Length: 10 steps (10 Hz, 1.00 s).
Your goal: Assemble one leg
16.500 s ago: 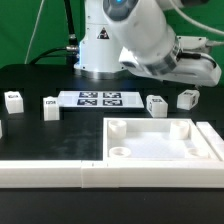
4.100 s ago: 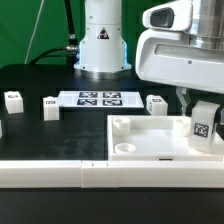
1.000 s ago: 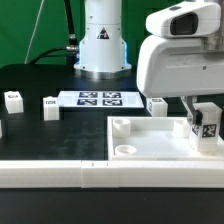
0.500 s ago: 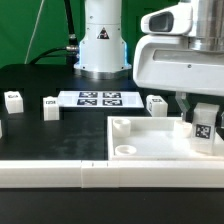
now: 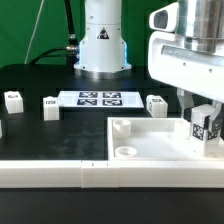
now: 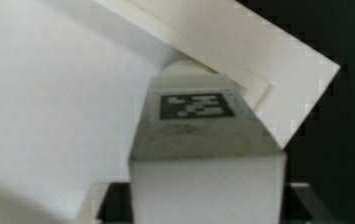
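Our gripper, clamped on the leg, has twisted slightly in the last half-second, so we judge it is screwing the leg into the panel corner.

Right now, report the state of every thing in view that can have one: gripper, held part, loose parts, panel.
Two-finger gripper: shut on the leg.
Small white cuboid leg with a square tag: held upright over the panel's side at the exterior view's right; contact unclear.
Large flat white square panel: lying flat, two visible corner sockets empty.
Small white block beside the marker board: loose on the table, untouched.
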Tool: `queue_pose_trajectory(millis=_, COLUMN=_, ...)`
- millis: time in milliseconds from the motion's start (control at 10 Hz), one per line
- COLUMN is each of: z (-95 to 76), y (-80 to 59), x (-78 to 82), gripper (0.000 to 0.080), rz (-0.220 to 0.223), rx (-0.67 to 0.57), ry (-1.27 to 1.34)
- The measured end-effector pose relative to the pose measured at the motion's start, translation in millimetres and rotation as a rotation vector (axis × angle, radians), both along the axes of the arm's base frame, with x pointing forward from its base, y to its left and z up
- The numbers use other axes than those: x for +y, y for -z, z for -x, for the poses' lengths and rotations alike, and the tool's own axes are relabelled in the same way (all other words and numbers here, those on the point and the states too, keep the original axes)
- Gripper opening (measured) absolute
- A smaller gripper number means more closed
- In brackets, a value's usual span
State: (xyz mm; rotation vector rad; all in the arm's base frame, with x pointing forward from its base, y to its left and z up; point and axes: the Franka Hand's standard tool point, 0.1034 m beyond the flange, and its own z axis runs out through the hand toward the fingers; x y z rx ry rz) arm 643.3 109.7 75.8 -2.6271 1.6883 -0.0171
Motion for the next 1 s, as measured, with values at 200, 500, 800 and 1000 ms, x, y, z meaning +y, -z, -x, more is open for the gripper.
queue_pose_trajectory(millis=200, z=0.9, y=0.0, x=-0.3, gripper=0.0291, rz=-0.003, rx=0.005, ry=0.15)
queue_pose_trajectory(millis=500, z=1.0, y=0.2, x=2.9, gripper=0.054, rz=-0.015, rx=0.005, ry=0.165)
queue_pose_trajectory(millis=800, z=-0.6, y=-1.4, x=8.8, gripper=0.0643, rz=-0.012, rx=-0.011, ry=-0.1)
queue_pose_trajectory(millis=1000, z=-1.0, y=-1.6, x=13.7, gripper=0.0649, rz=-0.007, rx=-0.021, ry=-0.354)
